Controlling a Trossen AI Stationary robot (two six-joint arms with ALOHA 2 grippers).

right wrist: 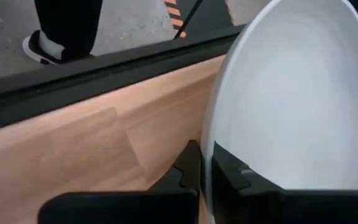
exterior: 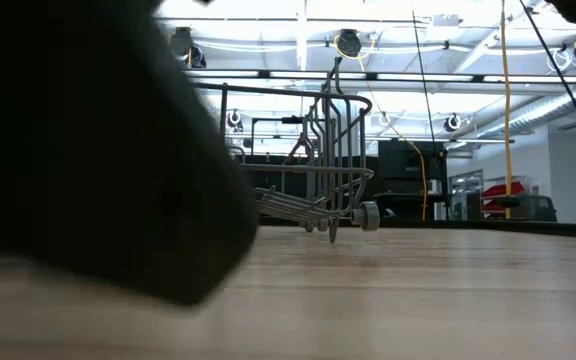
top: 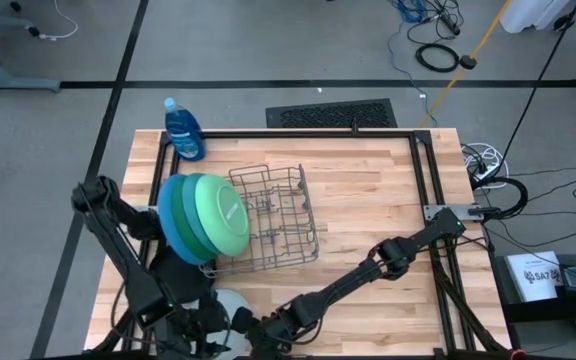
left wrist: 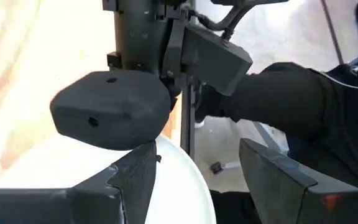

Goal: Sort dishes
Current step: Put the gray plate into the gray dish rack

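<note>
— What is happening at the near edge of the table?

— The right gripper is pinching the rim of the pale blue-white plate, its fingers closed on the edge. From overhead, that plate is sitting at about seven o'clock on the table, near the front edge.

— And the left gripper?

— It is hanging just beside the same plate with its jaws standing apart, holding nothing as far as I can make out; the arm is blocking much of the view.

— Where are the other dishes sitting?

— The large blue plate, a dark green plate and a light green plate are standing on edge together at about nine o'clock, leaning against the grey wire rack. A blue soap bottle is standing at eleven o'clock.
</note>
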